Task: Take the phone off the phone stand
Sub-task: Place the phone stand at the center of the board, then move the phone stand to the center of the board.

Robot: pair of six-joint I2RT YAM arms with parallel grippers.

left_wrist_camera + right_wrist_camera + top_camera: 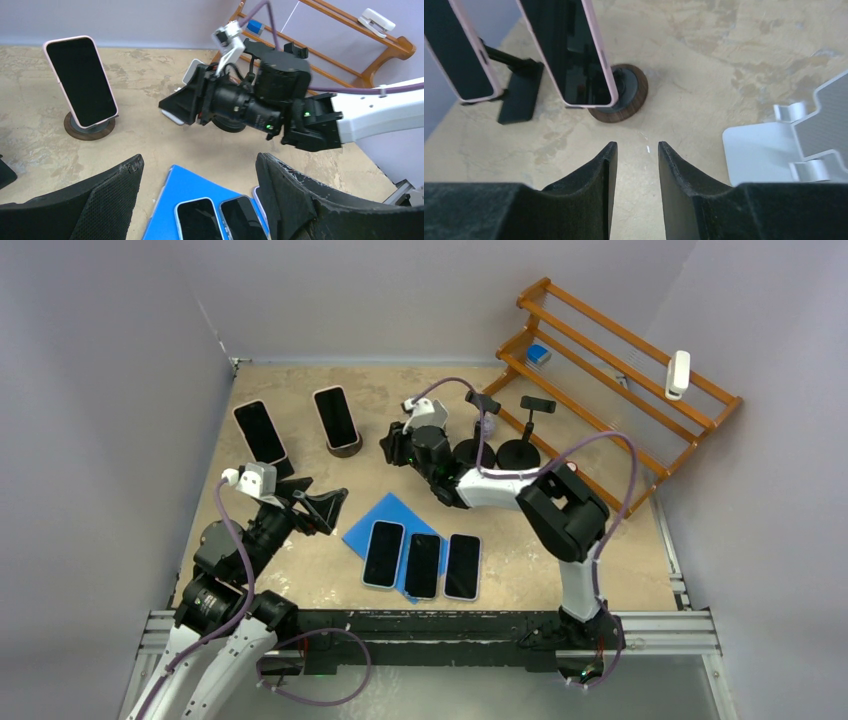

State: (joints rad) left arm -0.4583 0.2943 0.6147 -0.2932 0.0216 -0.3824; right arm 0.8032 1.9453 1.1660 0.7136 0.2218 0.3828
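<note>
pink-cased phone (574,50) leans on a round wooden stand (636,100), by the far edge of the mottled tan bench (620,560), left of centre. right end effector (636,147): textured black jaws narrowly parted, empty, near the stand. left end effector (200,160): wide apart, empty.

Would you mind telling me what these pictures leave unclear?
- Right wrist view: the round-stand phone and the black-stand phone are cut off by the upper edge.
- Top view: the right arm covers the silver stand.
- Top view: the blue item on the rack is too small to identify.
</note>
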